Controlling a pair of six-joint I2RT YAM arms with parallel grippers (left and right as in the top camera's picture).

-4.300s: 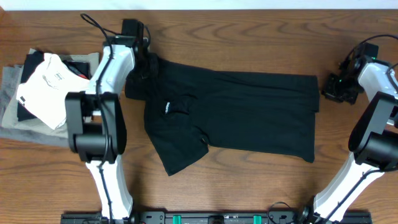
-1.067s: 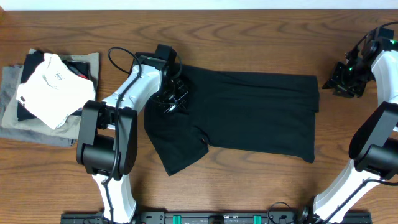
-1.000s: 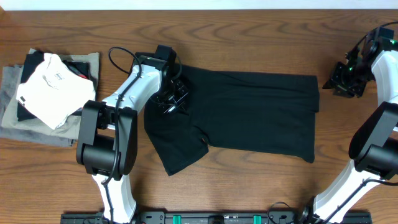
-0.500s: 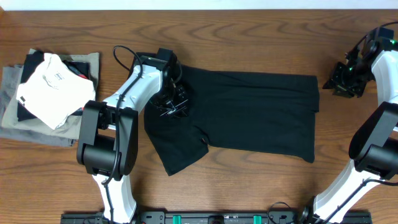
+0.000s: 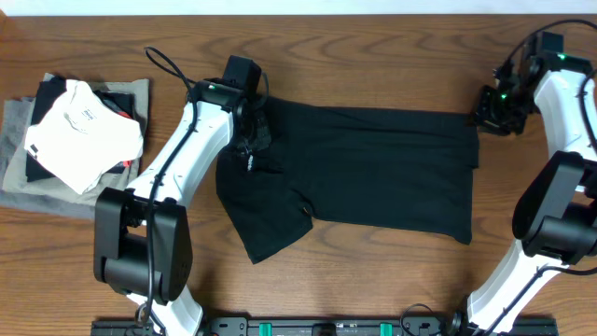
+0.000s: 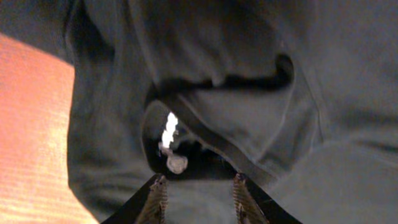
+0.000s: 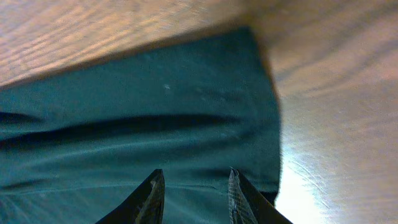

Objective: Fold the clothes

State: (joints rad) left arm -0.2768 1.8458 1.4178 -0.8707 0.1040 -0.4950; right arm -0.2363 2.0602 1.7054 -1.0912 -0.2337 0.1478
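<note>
Looking down from overhead, the shirt [image 5: 373, 168] lies spread across the middle of the table [image 5: 326, 56], with a pile [image 5: 70, 131] at the left edge. My left gripper [image 5: 250, 140] is at the shirt's left end, my right gripper [image 5: 489, 110] at its far right corner.

Left wrist: my fingers [image 6: 158, 194] stand apart over the collar [image 6: 211, 134] and its tag [image 6: 169, 129].

Right wrist: fingers apart over the shirt's edge.

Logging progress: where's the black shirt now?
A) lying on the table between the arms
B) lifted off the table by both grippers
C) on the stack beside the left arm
A: the black shirt lies on the table, apart from the stack.
</note>
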